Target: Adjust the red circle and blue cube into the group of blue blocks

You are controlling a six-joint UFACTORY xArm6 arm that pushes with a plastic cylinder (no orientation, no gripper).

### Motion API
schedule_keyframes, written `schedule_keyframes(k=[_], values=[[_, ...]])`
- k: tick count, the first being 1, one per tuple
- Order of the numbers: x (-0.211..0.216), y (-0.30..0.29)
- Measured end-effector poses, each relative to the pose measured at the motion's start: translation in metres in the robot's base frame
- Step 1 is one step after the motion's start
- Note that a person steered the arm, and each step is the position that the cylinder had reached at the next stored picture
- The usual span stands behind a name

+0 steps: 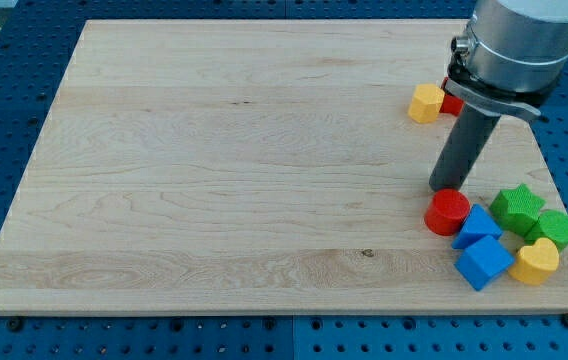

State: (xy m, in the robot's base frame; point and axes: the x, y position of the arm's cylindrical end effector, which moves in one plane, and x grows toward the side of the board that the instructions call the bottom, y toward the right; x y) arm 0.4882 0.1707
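The wooden board (pixel 214 180) stretches bare to the view's left of my tip. A yellow block (pixel 426 103) lies up and left of my tip, well apart, touching a red block (pixel 452 103) partly hidden behind the rod. My tip (pixel 440 190) rests on the board at the upper-left edge of the red circle (pixel 448 212); it holds nothing, only presses alongside. Just right and below sit two blue blocks (pixel 477 227), the lower a blue cube (pixel 483 262). Further right lie a green star (pixel 517 208), a green block (pixel 556 229) and a yellow heart (pixel 536 262).
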Motion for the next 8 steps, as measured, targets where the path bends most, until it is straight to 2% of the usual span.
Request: schedule_keyframes(k=[1,2,4,6,8], values=[[-0.009,-0.045],[0.009,-0.093],[0.04,-0.075],[0.04,-0.024],[0.04,0.0]])
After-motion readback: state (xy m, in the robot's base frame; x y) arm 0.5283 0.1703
